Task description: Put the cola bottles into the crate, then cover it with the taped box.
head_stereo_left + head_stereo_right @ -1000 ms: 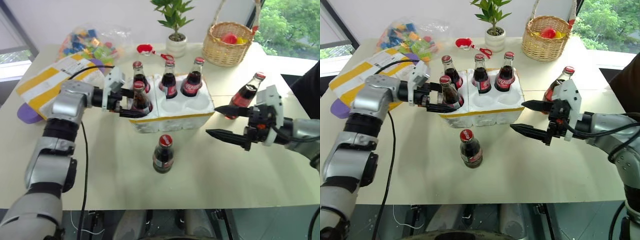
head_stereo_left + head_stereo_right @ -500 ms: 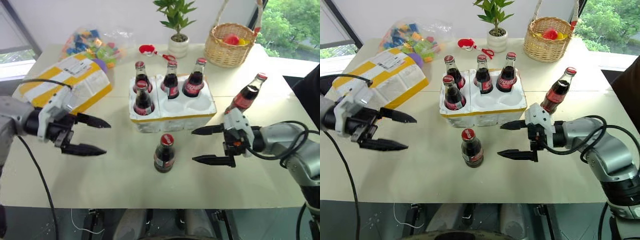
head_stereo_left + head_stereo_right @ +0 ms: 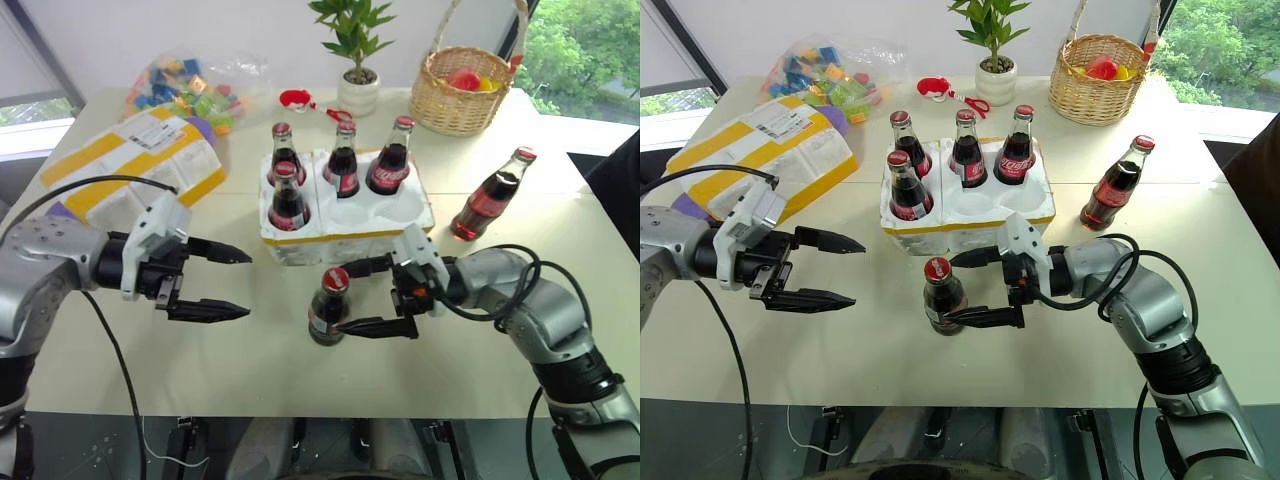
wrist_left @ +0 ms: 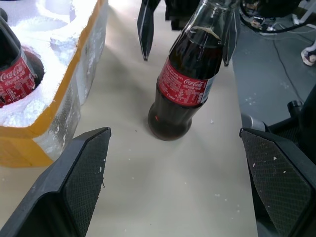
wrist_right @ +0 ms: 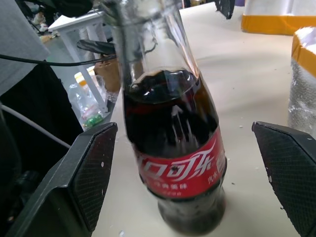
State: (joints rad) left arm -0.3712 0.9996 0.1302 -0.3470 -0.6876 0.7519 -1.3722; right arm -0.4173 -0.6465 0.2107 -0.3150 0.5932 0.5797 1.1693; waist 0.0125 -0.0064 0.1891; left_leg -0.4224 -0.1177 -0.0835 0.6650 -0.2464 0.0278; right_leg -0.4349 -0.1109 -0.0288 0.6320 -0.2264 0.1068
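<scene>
Glass is what could go wrong here. One cola bottle (image 3: 328,307) stands alone on the desk (image 3: 250,360), just in front of the crate (image 3: 345,225). The right gripper (image 3: 372,297) has its fingers wide open, one on each side of that bottle, not squeezing it yet. If the fingers close too high, near the thin neck, the bottle may tip and roll away. If one finger bumps it first, it could fall over near the front edge of the desk. The crate is also very close behind, so a lifted bottle might knock its yellow rim.

Four cola bottles (image 3: 341,165) stand in the crate already, three along the far row and one at the near left. Two sockets in the near row look empty. Another cola bottle (image 3: 490,197) stands on the desk, off to the right of the crate. The taped box (image 3: 130,165) lies at the far left of the desk, not yet on top of anything.

The right arm reaches in from the right, bent at the elbow, with its gripper pointing left and a little down. The left gripper (image 3: 225,282) hangs over the desk on the left, well apart from the bottle. Its fingers are wide open too, holding nothing, and they point right toward the lone bottle.
</scene>
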